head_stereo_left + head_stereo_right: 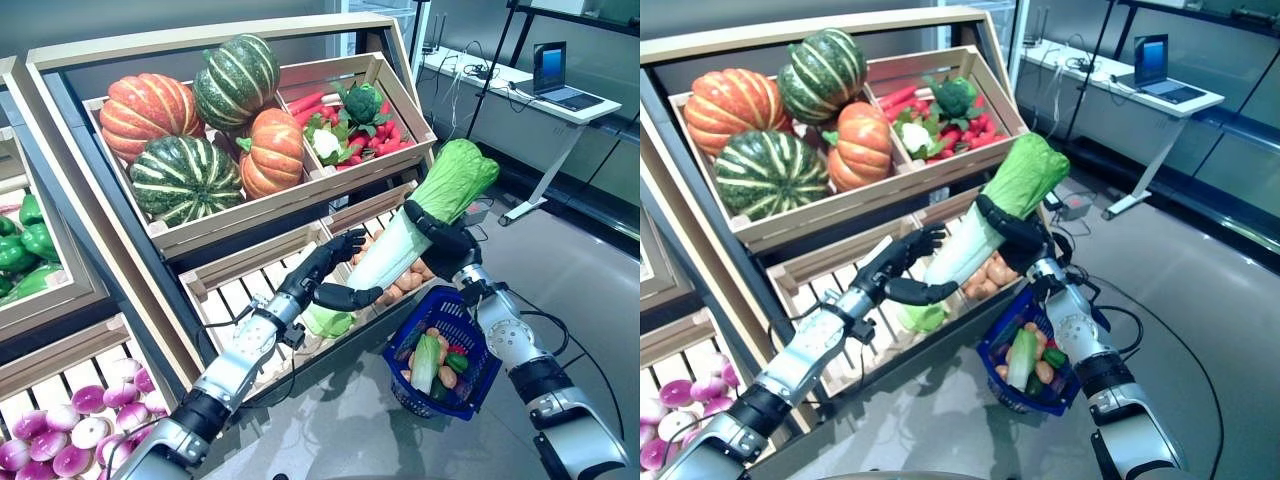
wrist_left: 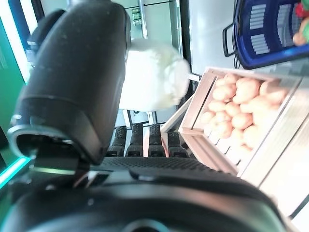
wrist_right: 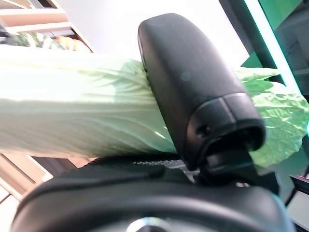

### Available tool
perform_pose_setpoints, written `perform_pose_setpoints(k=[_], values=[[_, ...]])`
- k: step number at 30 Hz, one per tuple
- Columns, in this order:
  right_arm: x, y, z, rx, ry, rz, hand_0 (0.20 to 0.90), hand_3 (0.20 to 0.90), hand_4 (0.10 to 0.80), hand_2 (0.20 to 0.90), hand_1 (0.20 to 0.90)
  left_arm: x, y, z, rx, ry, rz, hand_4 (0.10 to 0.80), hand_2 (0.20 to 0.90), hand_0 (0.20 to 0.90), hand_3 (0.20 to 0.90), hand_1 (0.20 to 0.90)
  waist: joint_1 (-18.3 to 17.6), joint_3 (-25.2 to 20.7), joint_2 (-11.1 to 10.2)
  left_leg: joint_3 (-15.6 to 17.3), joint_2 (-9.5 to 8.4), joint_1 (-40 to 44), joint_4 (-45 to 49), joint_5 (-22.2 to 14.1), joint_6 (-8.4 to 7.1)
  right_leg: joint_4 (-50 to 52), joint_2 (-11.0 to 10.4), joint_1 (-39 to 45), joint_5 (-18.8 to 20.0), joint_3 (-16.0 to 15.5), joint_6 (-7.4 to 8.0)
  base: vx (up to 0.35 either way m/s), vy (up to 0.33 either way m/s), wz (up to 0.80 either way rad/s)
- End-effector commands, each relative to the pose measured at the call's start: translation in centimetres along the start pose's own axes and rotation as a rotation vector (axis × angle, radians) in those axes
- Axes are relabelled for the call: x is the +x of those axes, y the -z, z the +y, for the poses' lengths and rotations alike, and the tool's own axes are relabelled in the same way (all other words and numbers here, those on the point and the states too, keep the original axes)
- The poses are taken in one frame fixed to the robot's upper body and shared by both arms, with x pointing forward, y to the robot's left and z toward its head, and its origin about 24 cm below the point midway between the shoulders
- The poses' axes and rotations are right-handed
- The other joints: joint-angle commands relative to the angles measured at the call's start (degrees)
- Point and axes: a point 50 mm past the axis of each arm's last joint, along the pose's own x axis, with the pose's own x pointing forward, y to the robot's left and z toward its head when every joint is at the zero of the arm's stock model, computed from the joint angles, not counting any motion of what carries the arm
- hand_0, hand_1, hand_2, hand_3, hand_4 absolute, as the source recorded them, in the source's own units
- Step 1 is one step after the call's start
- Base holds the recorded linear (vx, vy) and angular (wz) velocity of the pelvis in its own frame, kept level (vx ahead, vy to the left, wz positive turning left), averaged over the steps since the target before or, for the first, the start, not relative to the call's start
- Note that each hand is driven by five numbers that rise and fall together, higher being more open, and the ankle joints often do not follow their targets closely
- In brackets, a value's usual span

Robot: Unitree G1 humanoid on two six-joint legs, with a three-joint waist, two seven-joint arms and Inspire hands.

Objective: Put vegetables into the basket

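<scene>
Green cabbage (image 1: 430, 205) gripped by right hand (image 1: 447, 243).

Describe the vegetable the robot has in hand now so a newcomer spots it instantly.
Start at the wooden produce stand with pumpkins in its top crate. In front of its lower crates, above the blue basket, the right hand grips a long napa cabbage, its base by the left hand. It is the only vegetable in the air: white stalk, leafy green top.

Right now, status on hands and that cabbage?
Right hand shut on napa cabbage. Left hand open at its white base. Blue basket stands below, part-filled. Nothing in the way.
</scene>
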Motion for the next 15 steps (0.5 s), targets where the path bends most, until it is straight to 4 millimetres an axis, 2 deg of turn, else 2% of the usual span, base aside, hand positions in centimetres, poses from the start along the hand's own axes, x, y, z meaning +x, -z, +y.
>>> perform_pose_setpoints(k=[1, 4, 7, 8, 15], values=[[1.0, -12.4, 2.6, -0.108, -0.107, -0.461, 0.300, 0.300, 0.400, 0.300, 0.300, -2.2, 2.8, 5.8, 0.117, -0.253, 0.166, 0.800, 0.900, 0.900, 0.900, 0.900, 0.3, -3.2, -1.2, 0.3, -1.12, -0.2, 0.1, -5.0, 1.47, 0.2, 1.4, 0.7, -1.8, 1.8, -2.62, 0.000, 0.000, 0.00], [0.2, -13.5, 1.6, -0.164, -0.036, -0.473, 0.300, 0.300, 0.400, 0.300, 0.300, -3.7, 5.2, 6.2, 0.138, -0.289, 0.271, 0.800, 0.900, 0.900, 0.900, 0.900, 0.1, -3.1, -1.2, 0.6, -1.07, -0.2, 0.1, -5.0, 1.44, 0.2, 1.5, 0.6, -1.9, 2.2, -2.60, 0.021, -0.019, -0.07], [-0.3, -13.8, 0.7, -0.226, 0.038, -0.458, 0.300, 0.300, 0.400, 0.300, 0.300, -4.6, 6.2, 6.5, 0.155, -0.321, 0.319, 0.800, 0.900, 0.900, 0.900, 0.900, 0.0, -3.1, -1.2, 0.8, -0.97, -0.1, 0.1, -4.9, 1.40, 0.2, 1.5, 0.6, -1.8, 2.4, -2.57, 0.028, -0.014, -0.12], [-0.9, -14.0, -0.3, -0.266, 0.107, -0.443, 0.300, 0.300, 0.400, 0.300, 0.300, -5.1, 6.5, 7.0, 0.170, -0.352, 0.342, 0.800, 0.900, 0.900, 0.900, 0.900, -0.1, -3.0, -1.2, 1.0, -0.86, -0.1, 0.1, -4.7, 1.32, 0.2, 1.5, 0.5, -1.7, 2.4, -2.50, 0.044, -0.017, -0.03], [-4.4, -15.0, -4.7, -0.315, 0.392, -0.436, 0.300, 0.300, 0.400, 0.300, 0.300, -6.0, 5.4, 9.8, 0.251, -0.468, 0.317, 0.800, 0.900, 0.900, 0.900, 0.900, 0.0, -2.1, -1.1, 1.7, -0.64, 0.2, 0.4, -4.4, 1.10, 0.4, 1.3, 0.7, -1.4, 2.1, -2.49, 0.059, -0.026, 0.00]])
